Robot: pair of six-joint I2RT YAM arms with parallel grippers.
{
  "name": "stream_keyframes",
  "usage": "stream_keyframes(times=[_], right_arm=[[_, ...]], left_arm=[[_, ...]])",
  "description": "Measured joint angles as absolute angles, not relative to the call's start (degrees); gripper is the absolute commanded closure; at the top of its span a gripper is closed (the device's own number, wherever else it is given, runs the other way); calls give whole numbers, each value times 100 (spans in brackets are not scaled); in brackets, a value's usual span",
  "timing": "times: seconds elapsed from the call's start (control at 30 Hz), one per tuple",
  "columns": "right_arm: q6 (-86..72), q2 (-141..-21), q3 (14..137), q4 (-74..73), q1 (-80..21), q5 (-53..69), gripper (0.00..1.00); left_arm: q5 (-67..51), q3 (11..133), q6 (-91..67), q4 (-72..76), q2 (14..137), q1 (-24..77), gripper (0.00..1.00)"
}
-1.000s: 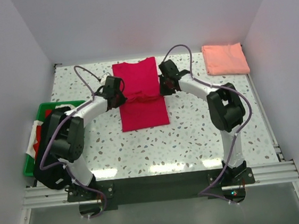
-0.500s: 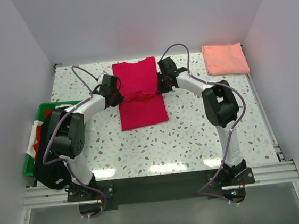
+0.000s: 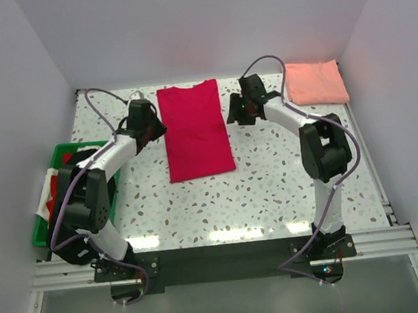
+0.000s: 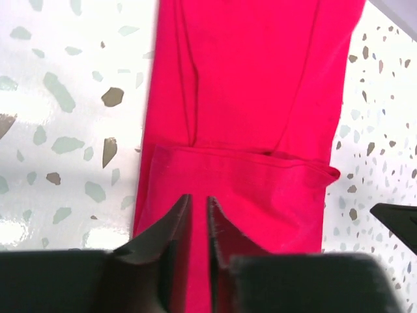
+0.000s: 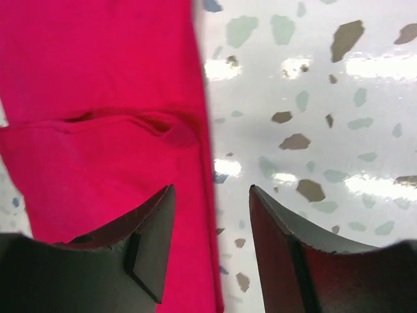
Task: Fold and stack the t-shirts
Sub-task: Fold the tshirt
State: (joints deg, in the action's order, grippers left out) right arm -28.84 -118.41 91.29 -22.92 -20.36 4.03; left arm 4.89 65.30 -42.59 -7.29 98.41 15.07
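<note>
Lying lengthwise mid-tabletop, crimson shirt (image 3: 195,130) is folded narrow; salmon shirt (image 3: 315,82) sits far right. Left gripper (image 4: 197,215) jaws nearly shut, empty; right gripper (image 5: 210,222) jaws spread, empty. Risk: loose folded-over flap snagging, undoing the fold.

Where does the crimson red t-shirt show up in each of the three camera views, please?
Top external: the crimson red t-shirt lies flat at centre-back of the table, between the two arms.
Left wrist: it fills the centre and top, beyond the left claw.
Right wrist: it fills the left half, beside the right claw.
Shared landmark: the folded-over cloth edge across the shirt shows in both wrist views; the speckled table shows in all three.
</note>
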Motion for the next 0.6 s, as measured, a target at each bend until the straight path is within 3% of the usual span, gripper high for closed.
stream_keyframes(times=[0.13, 0.37, 0.6], right_arm=[[-2880, -11531, 9019, -2154, -2320, 399, 58], [-2829, -11723, 9142, -2034, -2956, 596, 63], [-2689, -12849, 10016, -2003, -2825, 891, 66]], left_arm=[[320, 6490, -4252, -545, 9808, 1559, 100], [-5, 6632, -4254, -397, 10556, 1710, 100], [-97, 7164, -4219, -443, 11365, 1697, 100]])
